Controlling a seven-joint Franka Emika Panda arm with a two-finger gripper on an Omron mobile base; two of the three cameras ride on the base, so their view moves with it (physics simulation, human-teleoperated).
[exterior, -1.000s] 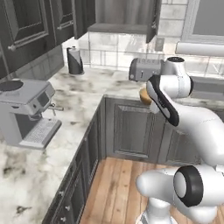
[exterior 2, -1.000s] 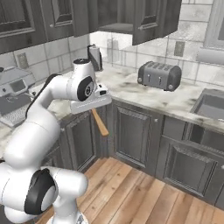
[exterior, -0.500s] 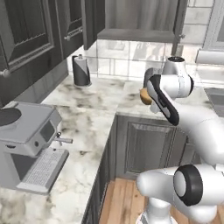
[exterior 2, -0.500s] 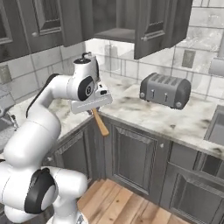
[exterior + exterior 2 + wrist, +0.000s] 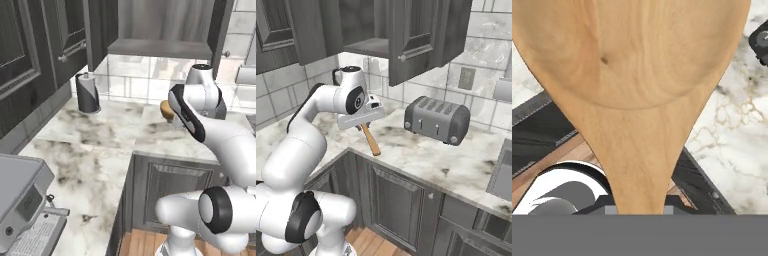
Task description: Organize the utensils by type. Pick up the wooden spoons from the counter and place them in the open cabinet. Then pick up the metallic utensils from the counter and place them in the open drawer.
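Wooden spoon (image 5: 637, 95) is in my grip: jaws pinched narrow on the handle, bowl sticking out right in front of the hand camera, grain and a small dark knot visible. From the right base view the handle (image 5: 370, 140) hangs down and forward below my gripper (image 5: 363, 125), slanting over the counter edge. From the left base view a sliver of the bowl (image 5: 166, 109) peeks out behind my forearm.

Spoon is in the air above the white marble counter (image 5: 456, 165), near the inside corner, not touching the slab. Below the spoon in the hand view: marble to the right, dark cabinet fronts and a strip of wood floor to the left.

Open wall cabinet (image 5: 160, 30) sits above and ahead, its lighter shelf (image 5: 159, 48) above the level of my hand; door (image 5: 418, 35) swung out toward the right base camera.

Around: toaster (image 5: 437, 119) on the counter to my right, well apart from the spoon. Paper towel roll (image 5: 88, 93) stands upright by the tiled wall to my left. Coffee machine (image 5: 22, 200) at the near left.
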